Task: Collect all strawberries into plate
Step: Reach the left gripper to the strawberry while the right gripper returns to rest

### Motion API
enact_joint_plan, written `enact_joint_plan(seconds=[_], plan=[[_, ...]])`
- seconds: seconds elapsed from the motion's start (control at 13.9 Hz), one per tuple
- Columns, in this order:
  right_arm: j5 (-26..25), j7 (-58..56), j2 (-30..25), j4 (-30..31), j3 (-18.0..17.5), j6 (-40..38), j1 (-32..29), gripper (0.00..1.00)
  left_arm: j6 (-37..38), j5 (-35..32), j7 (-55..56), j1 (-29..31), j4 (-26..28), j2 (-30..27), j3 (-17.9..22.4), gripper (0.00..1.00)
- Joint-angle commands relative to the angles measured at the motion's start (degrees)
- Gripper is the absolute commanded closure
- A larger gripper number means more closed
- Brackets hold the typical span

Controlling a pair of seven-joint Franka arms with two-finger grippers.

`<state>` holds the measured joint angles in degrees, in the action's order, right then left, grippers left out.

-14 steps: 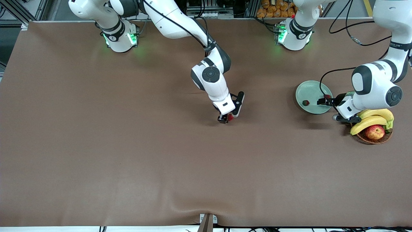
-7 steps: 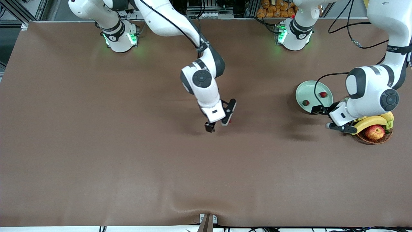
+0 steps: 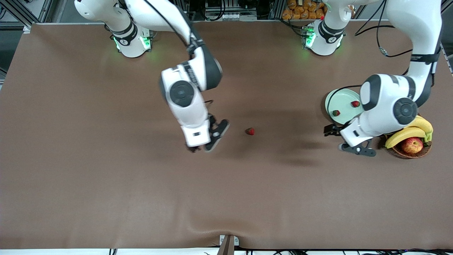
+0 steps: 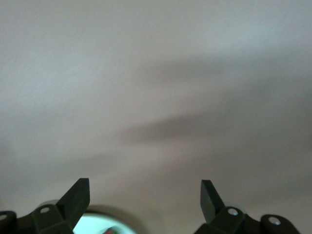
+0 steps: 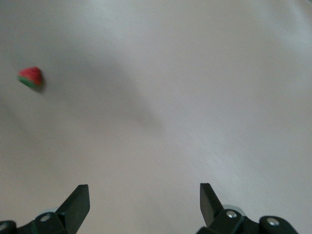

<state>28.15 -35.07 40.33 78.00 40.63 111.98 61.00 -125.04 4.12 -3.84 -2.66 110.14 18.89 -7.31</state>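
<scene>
Near the worktop's (image 3: 106, 198) centre lies one glossy conical strawberry (image 3: 250, 131); two sit on the smooth round plate (image 3: 340, 97); left tool (image 3: 334, 136) and right tool (image 3: 200, 148) hover, fingers apart.

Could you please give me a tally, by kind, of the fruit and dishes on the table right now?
Strawberries: 3, two in the plate, one on the table
Plate: 1
Wicker basket: 1
Bananas: 2
Apple: 1
Total: 8

A wide table covered in a smooth matte brown cloth (image 3: 106, 184) fills nearly the whole frame, its cover slightly rippled at bottom centre (where a small grey metal bracket (image 3: 228, 244) pokes up). Along the top edge runs a dark metal frame rack (image 3: 226, 9), with orange-brown lumpy items (image 3: 300, 10) stacked at upper right.
</scene>
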Motion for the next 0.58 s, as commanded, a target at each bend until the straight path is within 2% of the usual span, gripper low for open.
enact_joint_plan(seconds=[0.0, 0.14, 0.36, 0.5], plan=[[-0.9, 2.37, -7.87, 5.83, -0.28, -2.37, -5.07, 0.0, 0.5, -1.84, 10.21, -6.02, -3.96, 2.81, 0.36, 0.0], [-1.86, 2.47, -13.84, 9.7, -2.13, -5.53, -12.1, 0.0, 0.5, -1.93, 17.26, -10.94, -5.72, 4.21, 0.36, 0.0], [-10.98, 2.64, -21.5, 11.29, -10.02, -10.36, -23.96, 0.0, 0.33, -1.84, 22.46, -16.04, -8.27, 7.2, 0.27, 0.0], [-14.34, 2.9, -24.67, 11.21, -14.77, -13.79, -31.43, 0.0, 0.15, -1.75, 26.32, -19.65, -11.25, 9.57, 0.19, 0.0]])
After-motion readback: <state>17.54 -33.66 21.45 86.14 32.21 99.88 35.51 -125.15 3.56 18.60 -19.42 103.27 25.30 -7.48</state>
